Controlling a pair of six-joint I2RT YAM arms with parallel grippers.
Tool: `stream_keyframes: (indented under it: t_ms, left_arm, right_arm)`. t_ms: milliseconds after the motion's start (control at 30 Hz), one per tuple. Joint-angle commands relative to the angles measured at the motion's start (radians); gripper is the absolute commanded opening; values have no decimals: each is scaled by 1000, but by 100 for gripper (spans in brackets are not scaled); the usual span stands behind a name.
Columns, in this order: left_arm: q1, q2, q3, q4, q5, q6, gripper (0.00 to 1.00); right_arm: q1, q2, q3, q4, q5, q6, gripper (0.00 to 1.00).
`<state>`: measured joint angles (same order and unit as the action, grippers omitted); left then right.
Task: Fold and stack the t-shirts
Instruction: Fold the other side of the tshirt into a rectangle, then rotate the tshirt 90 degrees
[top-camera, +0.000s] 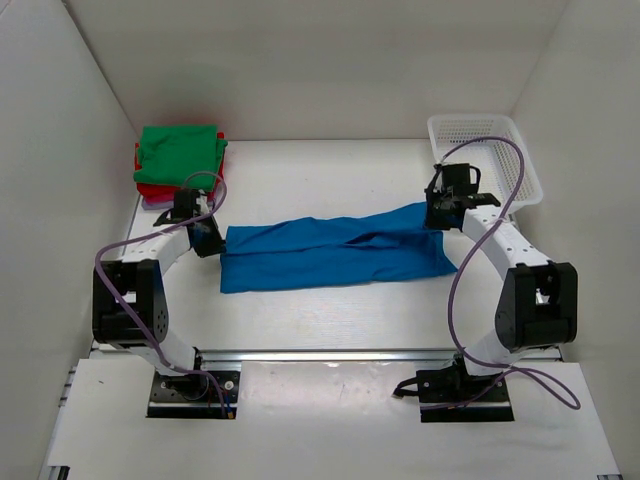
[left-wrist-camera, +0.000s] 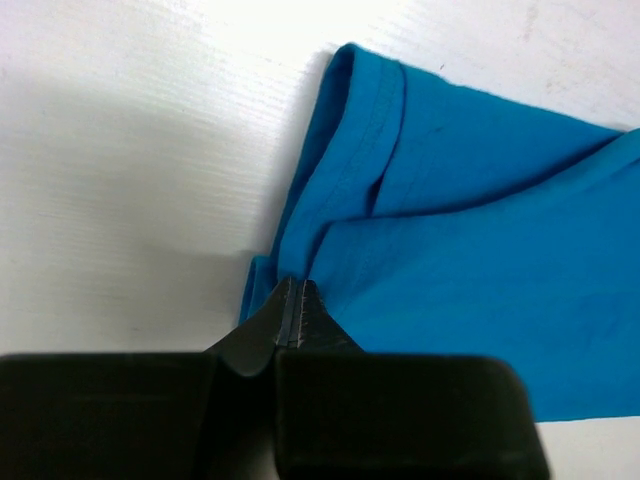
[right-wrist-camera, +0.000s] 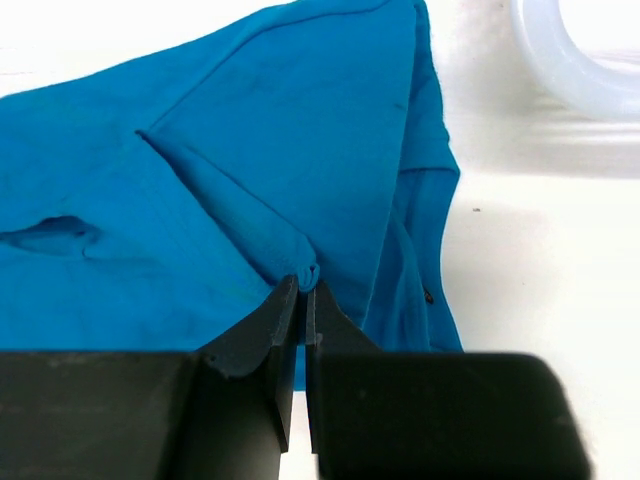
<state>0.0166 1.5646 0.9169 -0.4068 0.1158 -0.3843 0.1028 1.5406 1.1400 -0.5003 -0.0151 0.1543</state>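
Lying lengthwise, left to right, across the desk (top-camera: 300, 320), the blue t-shirt (top-camera: 335, 255) was pinched at its left end by the left fingers (left-wrist-camera: 297, 310) and at its right end by the right fingers (right-wrist-camera: 303, 300), the folded stack (top-camera: 178, 160) sitting nearer the left fingers.

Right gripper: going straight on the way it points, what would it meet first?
The blue t-shirt: the right gripper is shut on a fold of it, and more cloth probably lies ahead.
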Motion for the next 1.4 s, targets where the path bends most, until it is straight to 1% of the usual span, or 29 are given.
stream_keyframes:
  t_ms: [0,167,233,500,733,833,867,900,933,967,1000,1033,1067,1100,1167,1200,1233,1267,1367]
  left_arm:
    - [-6,14,22,-36,-21,4,0]
    - [-3,40,-6,-32,-35,-8,0]
    - [-1,46,-12,-24,-33,-7,0]
    - [-6,66,-26,-7,-19,-16,0]
    - [2,81,-1,0,-25,-25,0]
    - [0,104,19,-15,-30,-27,0]
    - [0,109,23,-12,-31,-28,1]
    - [2,110,36,-23,-44,-24,12]
    - [0,118,46,-35,-53,-21,15]
    - [3,111,56,-36,-59,-19,20]
    - [17,101,71,-40,-77,-22,30]
    - [22,79,88,-43,-77,-16,35]
    - [26,74,94,-38,-73,-15,42]
    - [29,58,114,-36,-71,-10,45]
    - [36,51,190,-47,-70,1,46]
    - [40,48,200,-50,-73,4,46]
    - [31,54,242,-56,-71,15,46]
    - [28,63,278,-61,-52,31,46]
    - [10,97,344,-78,8,61,42]
  right_arm:
    - [-14,-53,-25,-7,12,-15,0]
    - [-15,-57,-57,-14,12,-15,0]
    - [-5,-59,-69,-24,41,-7,0]
    - [41,-80,-146,-11,40,50,0]
    - [66,-88,-190,-38,76,91,0]
    - [57,-59,-197,-66,93,108,0]
    - [52,-48,-192,-69,112,114,2]
    - [54,-37,-187,-79,130,119,12]
    - [57,-43,-186,-81,142,111,19]
    - [55,-45,-180,-81,150,111,36]
    - [48,-56,-175,-81,144,113,48]
    - [51,-69,-171,-81,147,107,51]
    - [49,-71,-160,-84,142,99,57]
    - [49,-85,-145,-87,139,106,61]
    - [63,-89,-128,-103,152,103,62]
    - [69,-100,-120,-101,159,103,61]
    - [77,-112,-120,-93,159,105,59]
    - [80,-119,-115,-92,159,105,59]
    - [77,-120,-111,-66,93,125,57]
